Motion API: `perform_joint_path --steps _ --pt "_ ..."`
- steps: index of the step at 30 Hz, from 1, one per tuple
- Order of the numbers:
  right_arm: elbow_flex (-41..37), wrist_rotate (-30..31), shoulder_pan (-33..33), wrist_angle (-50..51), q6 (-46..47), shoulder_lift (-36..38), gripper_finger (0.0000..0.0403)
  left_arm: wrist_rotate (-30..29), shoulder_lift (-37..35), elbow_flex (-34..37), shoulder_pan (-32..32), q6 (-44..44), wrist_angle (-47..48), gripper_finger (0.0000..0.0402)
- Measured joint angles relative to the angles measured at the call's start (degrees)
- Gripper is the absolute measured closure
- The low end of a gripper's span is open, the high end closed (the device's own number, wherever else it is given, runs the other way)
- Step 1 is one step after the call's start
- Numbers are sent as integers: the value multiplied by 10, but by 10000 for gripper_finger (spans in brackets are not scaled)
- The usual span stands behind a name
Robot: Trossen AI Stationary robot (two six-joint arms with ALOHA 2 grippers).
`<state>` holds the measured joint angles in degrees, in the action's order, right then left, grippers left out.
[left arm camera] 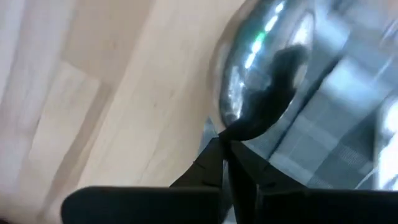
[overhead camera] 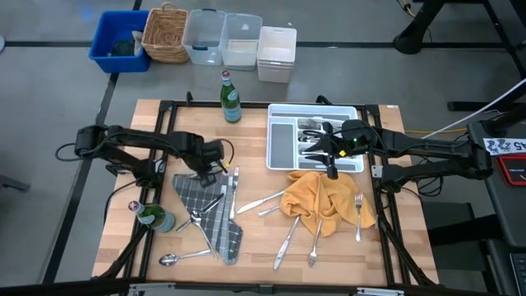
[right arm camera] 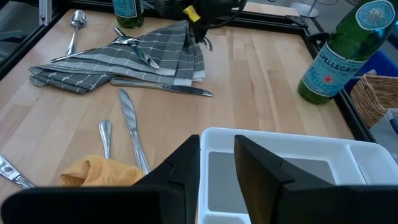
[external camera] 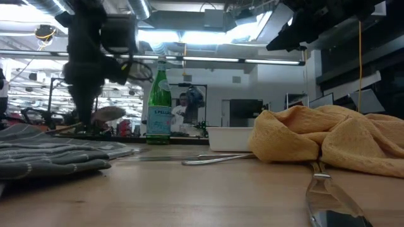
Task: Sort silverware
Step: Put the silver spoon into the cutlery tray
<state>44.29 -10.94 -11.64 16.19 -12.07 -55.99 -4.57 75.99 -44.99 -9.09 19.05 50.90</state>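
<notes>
My left gripper (overhead camera: 215,170) stands over the grey checked cloth (overhead camera: 205,210) at the table's left and is shut on a shiny spoon (left arm camera: 261,68). The spoon's bowl also shows in the low view (external camera: 108,113). My right gripper (right arm camera: 217,165) is open and empty above the white compartmented tray (overhead camera: 283,144), which holds some silverware (overhead camera: 312,136). More silverware lies loose: pieces on the grey cloth (overhead camera: 197,218), a spoon (overhead camera: 168,259) near the front edge, several pieces (overhead camera: 288,238) by the orange cloth (overhead camera: 320,197), and a fork (overhead camera: 358,215) on the right. My left gripper pinches the spoon at its neck (left arm camera: 233,134), right under the bowl, between its two fingertips. The fingers come from above, pointing down. The bowl sticks out past the fingertips, and in the low view it is clear of the grey cloth.
A green glass bottle (overhead camera: 231,97) stands behind the tray, and another (overhead camera: 152,218) stands at the left front. The crumpled orange cloth lies just in front of the tray. Bins and a basket (overhead camera: 168,33) sit on the floor beyond the table.
</notes>
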Motion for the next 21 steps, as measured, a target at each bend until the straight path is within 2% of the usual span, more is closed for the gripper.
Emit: perform_joint_path --steps 5,9,15,21 --pt "0 0 0 0 0 0 302 0 -32 0 -5 68 -121 400" --pt "0 0 0 0 0 0 302 -7 -36 0 -5 108 -282 401" --pt "0 0 0 -2 13 0 302 -32 2 0 -5 126 -591 401" --pt "0 12 0 -67 130 -14 302 -38 72 -1 -5 140 -821 401"
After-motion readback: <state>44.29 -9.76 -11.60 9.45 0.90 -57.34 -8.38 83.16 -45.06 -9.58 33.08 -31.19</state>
